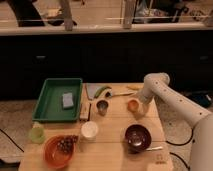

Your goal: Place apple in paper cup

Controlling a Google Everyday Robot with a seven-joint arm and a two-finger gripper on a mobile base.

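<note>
Apple (132, 105) right at claw (138, 103), w/ paper cup (89, 130) well apart.

Office lab: dark counter (100, 55), glass partition (100, 12); tool (133, 104) over wooden table (113, 128).

- No text, label, brand, number or sign can be read on anything in view.
- A small square mark (160, 160) is seen on the wooden table (112, 125) near its front right corner, but nothing in it can be made out.
- No print is made out on the paper cup (89, 130).
- The gripper (136, 102) is found just by the apple (132, 105), right of the steel cup (102, 106); no lettering is seen on it.
</note>
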